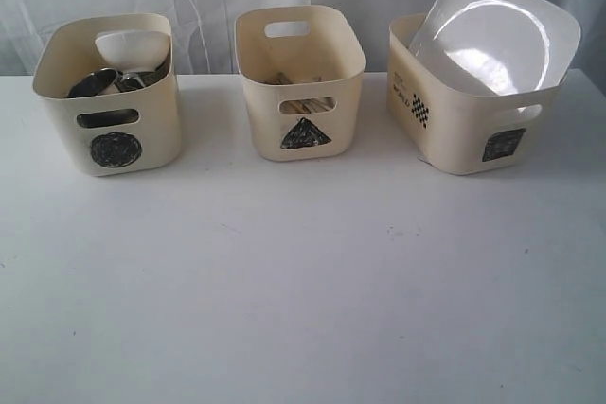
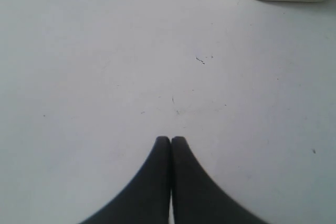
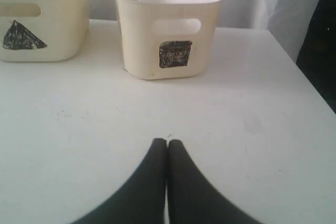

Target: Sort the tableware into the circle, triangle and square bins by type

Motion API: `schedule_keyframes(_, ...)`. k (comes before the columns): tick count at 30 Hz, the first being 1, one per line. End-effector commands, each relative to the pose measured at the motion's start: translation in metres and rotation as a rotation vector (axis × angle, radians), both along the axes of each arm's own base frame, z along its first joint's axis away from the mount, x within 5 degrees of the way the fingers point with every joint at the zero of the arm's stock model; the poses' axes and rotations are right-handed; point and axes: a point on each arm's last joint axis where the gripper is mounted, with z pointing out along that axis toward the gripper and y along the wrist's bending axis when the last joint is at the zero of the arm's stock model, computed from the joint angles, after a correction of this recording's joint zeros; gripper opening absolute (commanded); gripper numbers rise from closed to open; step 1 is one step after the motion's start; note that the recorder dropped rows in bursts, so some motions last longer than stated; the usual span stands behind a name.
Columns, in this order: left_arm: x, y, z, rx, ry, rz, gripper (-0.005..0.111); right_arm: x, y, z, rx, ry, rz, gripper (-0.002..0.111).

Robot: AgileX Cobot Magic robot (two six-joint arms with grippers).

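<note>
Now, steel ware (image 1: 95, 82) is seen in the left circle bin (image 1: 57, 101), wooden chopsticks (image 1: 305, 104) in the middle triangle bin (image 1: 260, 101), and the white plate (image 1: 497, 35) is leaned in the right square bin (image 1: 454, 134), whose side print (image 1: 402, 101) cannot be read. The left tool (image 2: 170, 141) and right tool (image 3: 167, 142) are pressed together, empty, over the counter (image 1: 303, 281).
</note>
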Motion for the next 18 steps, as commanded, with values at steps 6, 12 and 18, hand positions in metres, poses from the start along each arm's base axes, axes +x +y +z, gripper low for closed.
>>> schedule_keyframes(6, -0.0011, 0.0004, -0.0019, 0.002, 0.008, 0.005, 0.0, -0.0007, -0.0014, -0.0005, -0.069, 0.013, -0.003, 0.0)
schedule_keyframes(12, -0.0011, 0.0004, -0.0019, 0.002, 0.008, 0.005, 0.0, -0.0007, -0.0014, -0.0004, -0.069, 0.013, -0.003, 0.0)
schedule_keyframes(18, -0.0011, 0.0004, -0.0019, 0.002, 0.008, 0.005, 0.0, -0.0007, -0.0014, -0.0004, -0.069, 0.013, -0.003, 0.0)
